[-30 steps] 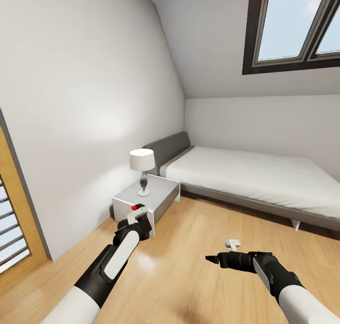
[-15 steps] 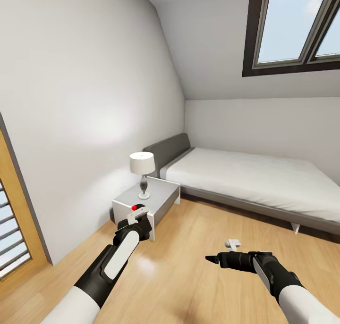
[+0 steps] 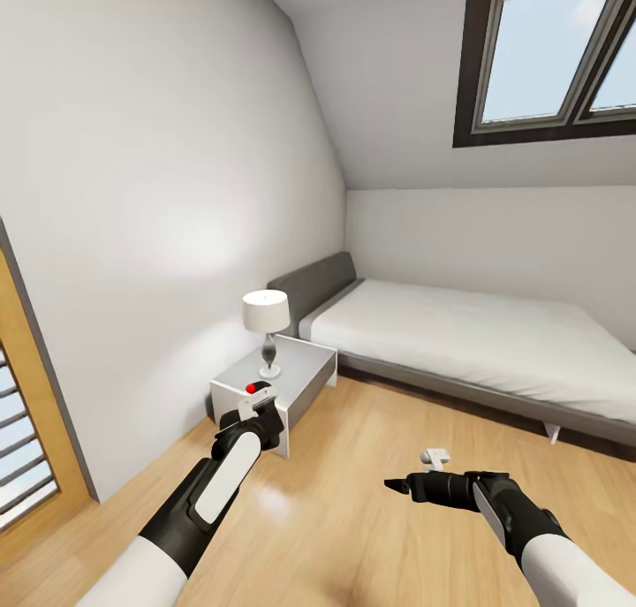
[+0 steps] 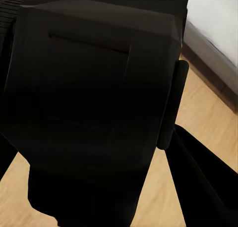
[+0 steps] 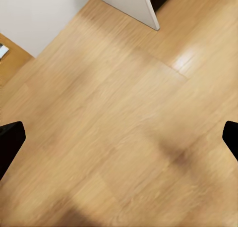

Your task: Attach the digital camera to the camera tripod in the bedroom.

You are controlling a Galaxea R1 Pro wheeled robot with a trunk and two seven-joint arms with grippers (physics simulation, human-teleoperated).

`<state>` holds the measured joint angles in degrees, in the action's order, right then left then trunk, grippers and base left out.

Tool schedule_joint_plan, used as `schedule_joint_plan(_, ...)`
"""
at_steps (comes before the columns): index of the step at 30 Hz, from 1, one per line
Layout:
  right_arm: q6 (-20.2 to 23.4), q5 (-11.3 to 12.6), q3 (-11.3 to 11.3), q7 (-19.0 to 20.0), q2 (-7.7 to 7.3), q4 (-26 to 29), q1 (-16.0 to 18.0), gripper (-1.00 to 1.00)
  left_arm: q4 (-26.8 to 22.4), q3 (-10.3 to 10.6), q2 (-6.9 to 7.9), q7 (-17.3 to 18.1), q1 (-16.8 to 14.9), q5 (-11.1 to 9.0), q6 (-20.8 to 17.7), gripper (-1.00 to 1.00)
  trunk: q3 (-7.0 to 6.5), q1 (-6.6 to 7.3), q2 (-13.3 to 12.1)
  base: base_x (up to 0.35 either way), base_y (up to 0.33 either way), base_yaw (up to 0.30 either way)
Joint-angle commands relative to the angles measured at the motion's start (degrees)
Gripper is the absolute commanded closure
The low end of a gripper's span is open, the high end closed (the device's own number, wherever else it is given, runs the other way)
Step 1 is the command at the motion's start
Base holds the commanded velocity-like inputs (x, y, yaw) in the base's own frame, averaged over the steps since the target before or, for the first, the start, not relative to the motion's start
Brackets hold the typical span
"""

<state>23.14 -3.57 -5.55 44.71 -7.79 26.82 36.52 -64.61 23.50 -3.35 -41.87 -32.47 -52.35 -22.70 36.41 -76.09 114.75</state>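
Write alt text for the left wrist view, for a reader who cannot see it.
A small black boxy digital camera looms close to the lens, held in the left gripper, whose dark finger presses its side. Behind it lie the light wood floor and a corner of the white-topped bed.

White walls (image 3: 159, 174), wood floor (image 3: 353, 501), grey-headboard bed (image 3: 468, 333), lamp (image 3: 266, 317), skylight (image 3: 552, 46)

Head camera overlooks the bedroom; both wrist cameras face its wood floor (image 5: 124, 138).

One bed (image 3: 477, 337), one lamp (image 3: 266, 320), two windowpanes (image 3: 539, 50).
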Motion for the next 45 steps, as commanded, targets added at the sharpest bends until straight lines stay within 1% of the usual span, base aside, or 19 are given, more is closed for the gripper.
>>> schedule_joint_plan(1, 0.4, -0.4, -0.4, 0.4, 0.05, 0.1, 0.0, -1.00, -0.1, 0.1, 0.01, -0.3, 0.0, -0.3, -0.1, 1.00, -0.12, 0.23, -0.4, 0.000, 0.000, 0.000)
schedule_joint_plan(15, 0.5, -0.4, -0.4, 0.4, 0.05, -0.1, 0.0, -1.00, 0.2, 0.0, 0.08, -0.3, 0.0, -0.4, -0.2, 1.00, -2.63, 3.31, -6.0, 0.000, 0.000, 0.000)
schedule_joint_plan(21, 0.5, -0.3, -0.4, 0.1, -0.09, -0.4, 0.0, -1.00, 3.8, 0.0, 0.07, -0.2, 0.0, -0.4, 0.1, 1.00, -3.71, 4.63, -8.4, 0.000, 0.000, 0.000)
schedule_joint_plan(24, 0.4, -0.3, -0.4, -1.1, -0.37, -2.0, 0.0, -1.00, 9.1, 0.0, 0.09, 0.0, 0.0, 0.3, 0.5, 1.00, -4.25, 5.28, -9.6, 0.000, 0.000, 0.000)
schedule_joint_plan(25, 0.2, -0.3, -0.4, -2.5, -0.52, -3.9, 0.0, -1.00, 12.0, -0.1, 0.23, 0.0, 0.0, 0.4, 0.6, 1.00, -4.43, 5.50, -10.0, 0.000, 0.000, 0.000)
schedule_joint_plan(27, -0.3, -0.3, -0.5, -4.3, -0.81, -6.3, 0.0, -1.00, 15.0, -0.1, 0.68, -0.1, 0.0, 0.5, 0.7, 1.00, -4.78, 5.94, -10.8, 0.000, 0.000, 0.000)
schedule_joint_plan(29, -2.0, -0.4, -0.4, -7.6, -1.85, -10.6, 0.0, -1.00, 20.2, 0.0, 2.11, -0.1, 0.0, 0.3, 1.0, 1.00, -5.14, 6.38, -11.6, 0.000, 0.000, 0.000)
schedule_joint_plan(30, -3.7, -0.4, -0.4, -9.8, -2.69, -13.9, 0.0, -1.00, 24.2, 0.0, 3.37, 0.1, 0.0, 0.2, 1.4, 1.00, -5.32, 6.60, -12.0, 0.000, 0.000, 0.000)
schedule_joint_plan(31, -4.7, -0.4, -0.4, -10.8, -3.05, -15.7, 0.0, -1.00, 26.1, 0.0, 3.93, 0.1, 0.0, 0.1, 1.9, 1.00, -5.50, 6.82, -12.4, 0.000, 0.000, 0.000)
schedule_joint_plan(32, -7.1, -0.4, -0.3, -12.7, -3.68, -19.5, 0.0, -1.00, 29.8, -0.1, 4.80, 0.5, 0.1, 0.0, 3.1, 1.00, -5.68, 7.04, -12.8, 0.000, 0.000, 0.000)
schedule_joint_plan(33, -8.5, -0.4, -0.3, -13.5, -3.93, -21.2, 0.0, -1.00, 31.4, -0.1, 5.12, 0.8, 0.1, 0.0, 4.0, 1.00, -5.86, 7.26, -13.2, 0.000, 0.000, 0.000)
schedule_joint_plan(34, -11.3, -0.4, -0.2, -14.8, -4.35, -24.0, -0.1, -1.00, 34.2, -0.1, 5.63, 1.6, 0.1, -0.1, 6.2, 1.00, -6.04, 7.48, -13.6, 0.000, 0.000, 0.000)
schedule_joint_plan(35, -13.8, -0.4, -0.1, -15.9, -4.63, -25.8, -0.2, -1.00, 36.6, -0.1, 5.95, 2.7, 0.1, -0.2, 8.5, 1.00, -6.22, 7.70, -14.0, 0.000, 0.000, 0.000)
schedule_joint_plan(36, -16.8, -0.7, 0.0, -17.6, -4.88, -27.5, -0.2, -1.00, 40.7, -0.1, 6.27, 5.4, 0.1, -0.3, 12.7, 1.00, -6.40, 7.92, -14.4, 0.000, 0.000, 0.000)
schedule_joint_plan(37, -17.7, -0.8, 0.1, -18.3, -4.94, -28.0, -0.2, -1.00, 42.9, 0.0, 6.28, 6.8, 0.2, -0.3, 14.0, 1.00, -6.58, 8.14, -14.8, 0.000, 0.000, 0.000)
schedule_joint_plan(40, -18.8, -0.9, 0.1, -19.5, -5.00, -28.4, -0.3, -1.00, 48.0, -0.1, 6.09, 10.1, 0.2, -0.3, 15.5, 1.00, -7.12, 8.80, -16.0, 0.000, 0.000, 0.000)
schedule_joint_plan(41, -19.1, -0.9, 0.1, -19.9, -5.02, -28.5, -0.5, -1.00, 50.8, -0.1, 5.99, 12.1, 0.2, -0.3, 16.1, 1.00, -7.30, 9.02, -16.4, 0.000, 0.000, 0.000)
schedule_joint_plan(44, -19.3, -1.0, 0.1, -20.4, -5.03, -28.6, -1.4, -1.00, 55.0, -0.1, 5.87, 15.8, 0.2, -0.3, 16.9, 1.00, -7.84, 9.68, -17.6, 0.000, 0.000, 0.000)
schedule_joint_plan(45, -19.5, -1.0, 0.1, -20.6, -5.04, -28.7, -2.0, -1.00, 57.8, -0.1, 5.82, 18.8, 0.3, -0.3, 17.8, 1.00, -8.02, 9.90, -18.0, 0.000, 0.000, 0.000)
